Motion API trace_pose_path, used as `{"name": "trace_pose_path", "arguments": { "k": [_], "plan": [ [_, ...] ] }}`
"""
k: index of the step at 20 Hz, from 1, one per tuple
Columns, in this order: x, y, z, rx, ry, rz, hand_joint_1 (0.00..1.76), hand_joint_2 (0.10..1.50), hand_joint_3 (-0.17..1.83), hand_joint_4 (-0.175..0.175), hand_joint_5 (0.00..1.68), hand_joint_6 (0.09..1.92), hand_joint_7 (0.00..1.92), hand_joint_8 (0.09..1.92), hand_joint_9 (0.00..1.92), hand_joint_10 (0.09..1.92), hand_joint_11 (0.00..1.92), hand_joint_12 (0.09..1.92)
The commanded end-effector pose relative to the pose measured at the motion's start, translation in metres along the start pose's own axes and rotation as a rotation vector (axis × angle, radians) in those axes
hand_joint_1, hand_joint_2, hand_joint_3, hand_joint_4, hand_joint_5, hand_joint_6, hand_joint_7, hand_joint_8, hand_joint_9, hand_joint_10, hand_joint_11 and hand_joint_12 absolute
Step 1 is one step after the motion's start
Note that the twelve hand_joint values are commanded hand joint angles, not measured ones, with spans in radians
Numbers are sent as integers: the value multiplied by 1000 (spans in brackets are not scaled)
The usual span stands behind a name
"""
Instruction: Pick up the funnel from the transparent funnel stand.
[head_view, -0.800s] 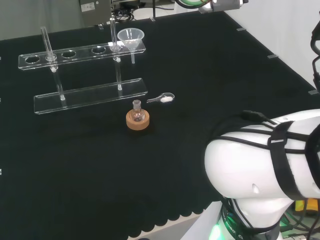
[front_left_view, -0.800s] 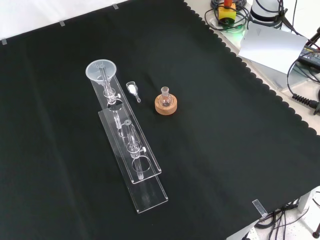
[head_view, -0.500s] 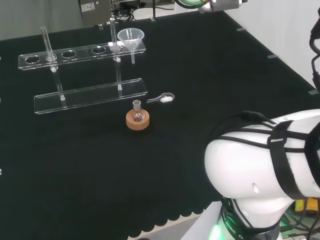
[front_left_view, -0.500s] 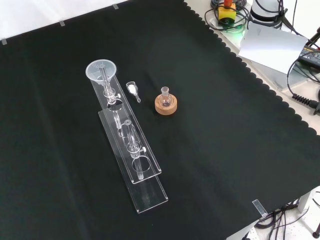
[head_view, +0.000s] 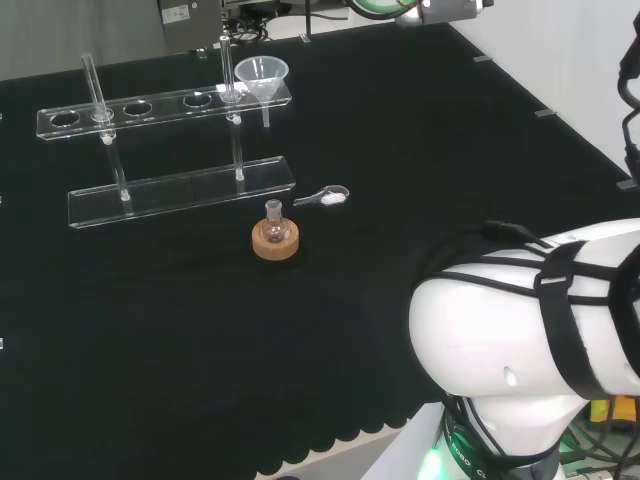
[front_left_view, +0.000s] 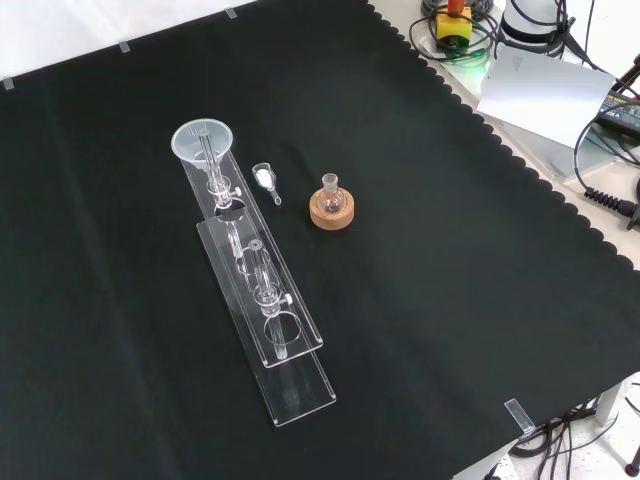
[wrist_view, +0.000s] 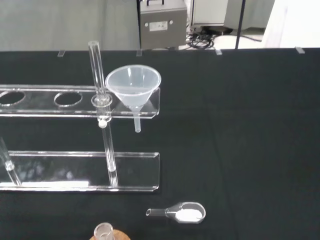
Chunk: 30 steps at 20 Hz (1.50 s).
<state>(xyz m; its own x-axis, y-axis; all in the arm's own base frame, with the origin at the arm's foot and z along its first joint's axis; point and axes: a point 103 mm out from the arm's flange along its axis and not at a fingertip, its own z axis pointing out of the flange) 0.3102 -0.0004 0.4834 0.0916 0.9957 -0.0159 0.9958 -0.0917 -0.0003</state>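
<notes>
You can't tell the hand's state. The clear plastic cone funnel (wrist_view: 133, 89) sits in the right end hole of the transparent acrylic funnel stand (wrist_view: 80, 172) in head view. Risk, imo: approaching fingers clip the upright rod (wrist_view: 101, 105) & topple the stand.

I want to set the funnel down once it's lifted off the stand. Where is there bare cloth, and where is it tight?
Front view: wide bare cloth lies right of the flask on its cork ring, toward the scalloped edge. It is crowded between the stand, the funnel at its far end, and the scoop.
</notes>
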Motion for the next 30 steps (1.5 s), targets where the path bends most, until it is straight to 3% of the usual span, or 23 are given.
{"name": "trace_pose_path", "arguments": {
  "k": [1,5,14,19,25,30],
  "plan": [
    [-6,23,20,44,-16,44,0,1199,412,7,239,87,40,553,210,636,12,1381],
    [-7,57,33,69,-21,34,0,1198,402,7,242,87,51,553,217,637,11,1384],
    [0,148,67,143,-38,-49,26,1141,345,-1,231,87,100,561,255,649,9,1411],
    [8,174,84,164,-79,-86,118,1076,301,-7,220,87,145,585,298,669,21,1424],
    [21,200,112,242,-88,-130,314,979,251,-14,201,87,181,623,343,685,69,1434],
    [36,219,125,297,-111,-174,378,930,229,-13,181,87,153,631,344,684,87,1434]
  ]
}}
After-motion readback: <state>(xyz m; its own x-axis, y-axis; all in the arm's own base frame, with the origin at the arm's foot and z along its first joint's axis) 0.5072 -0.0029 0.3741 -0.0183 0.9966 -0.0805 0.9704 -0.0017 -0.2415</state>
